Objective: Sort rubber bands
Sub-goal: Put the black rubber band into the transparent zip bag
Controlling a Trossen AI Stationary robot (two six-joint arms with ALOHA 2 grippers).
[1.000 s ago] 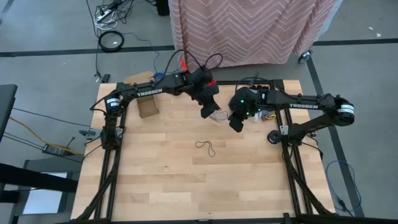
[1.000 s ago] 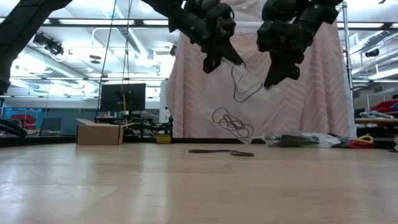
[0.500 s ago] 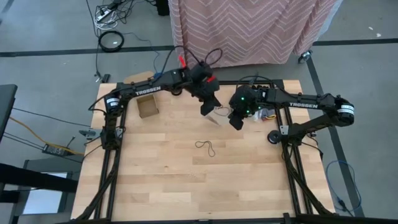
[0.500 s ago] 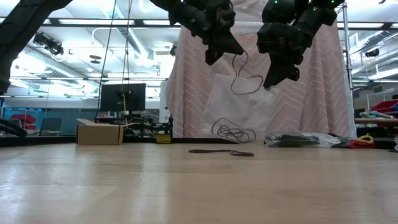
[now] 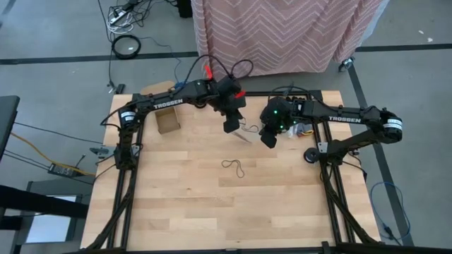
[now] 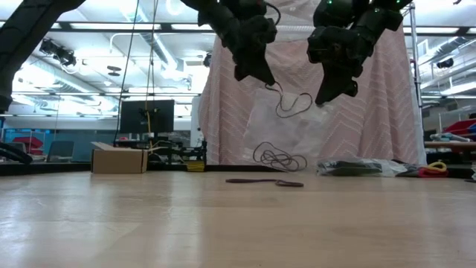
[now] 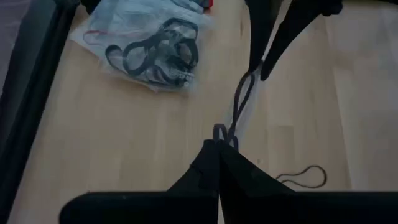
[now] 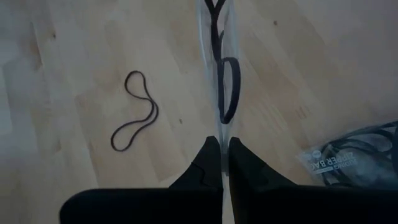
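Two grippers, clear bag [image 6: 286, 130] hard to make out

Left pincer [image 6: 269, 80] and right pincer [image 6: 321, 98] clamped, both aloft.

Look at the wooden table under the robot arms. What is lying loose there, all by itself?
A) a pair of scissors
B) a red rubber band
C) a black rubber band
C: a thin black rubber band lies twisted in a figure-eight on the bare wooden table, touching nothing else.
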